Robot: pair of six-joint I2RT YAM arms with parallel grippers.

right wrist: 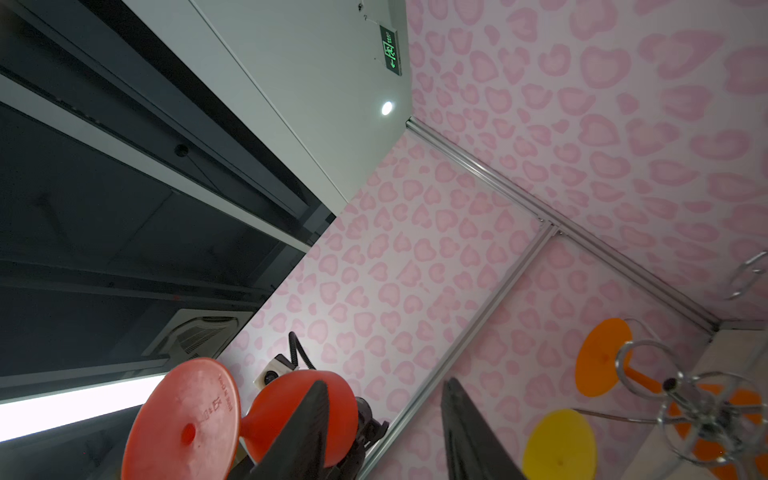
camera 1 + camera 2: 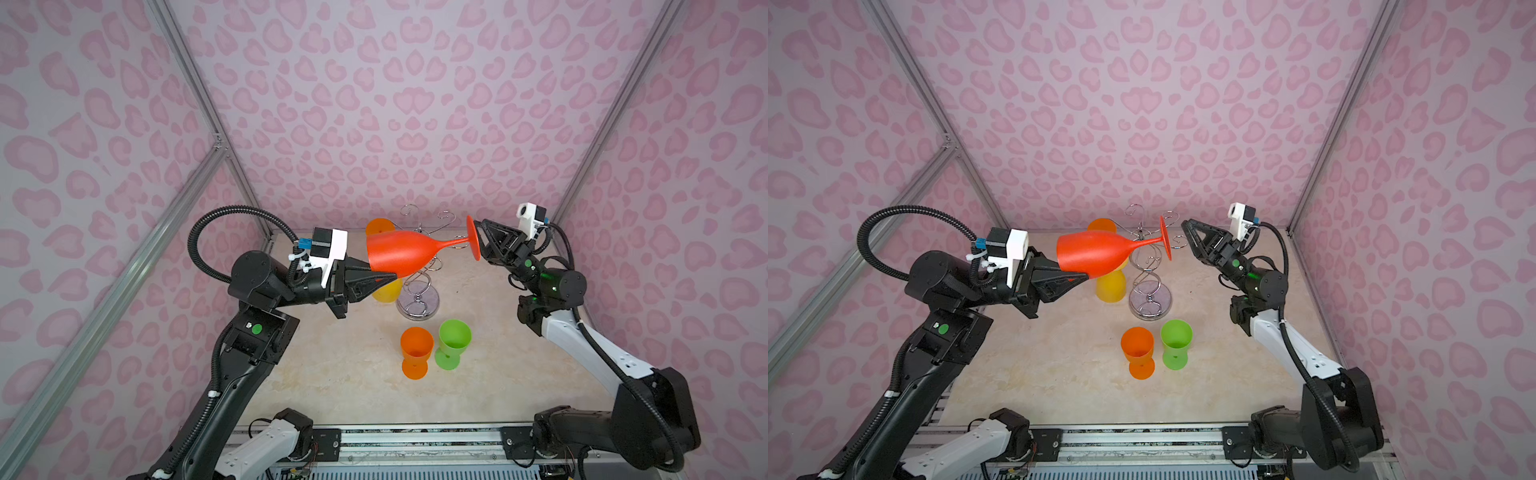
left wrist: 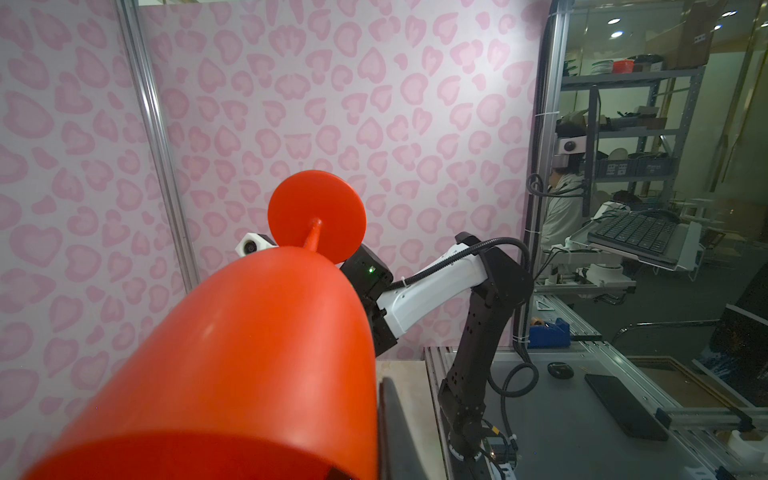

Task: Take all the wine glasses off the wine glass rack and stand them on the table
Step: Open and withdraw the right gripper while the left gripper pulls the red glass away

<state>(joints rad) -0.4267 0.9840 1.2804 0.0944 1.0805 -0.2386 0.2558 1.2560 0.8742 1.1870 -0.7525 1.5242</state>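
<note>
Quick status from where I'm standing: the red wine glass (image 2: 399,253) looks to be off the wine glass rack (image 2: 417,305). It's up in the air lying on its side, bowl pointing to 9 o'clock and foot to 3 o'clock, passing over the top of the chrome hooks. I can't see any wire around the stem in either wrist view, so I'd call it free.

The left tool (image 2: 386,278) is clamped tight on the rim of the bowl and is carrying the whole glass by itself. The right tool (image 2: 1190,239) sits just off the foot at 3 o'clock with its jaws parted and nothing between them. In one top view the foot seems to touch its tips, but the right wrist view shows the disc off to the side of the fingers.

Two glasses already stand upright on the surface (image 2: 332,382) at about 6 o'clock from the rack: an orange glass (image 2: 415,351) and a green glass (image 2: 454,340), side by side. A yellow glass (image 2: 388,293) and another orange one (image 2: 379,226) hang upside down on the rack's 9 to 11 o'clock side.

So the removal part seems done for this glass. My guess is what's left is turning it upright and parking it by the others.
</note>
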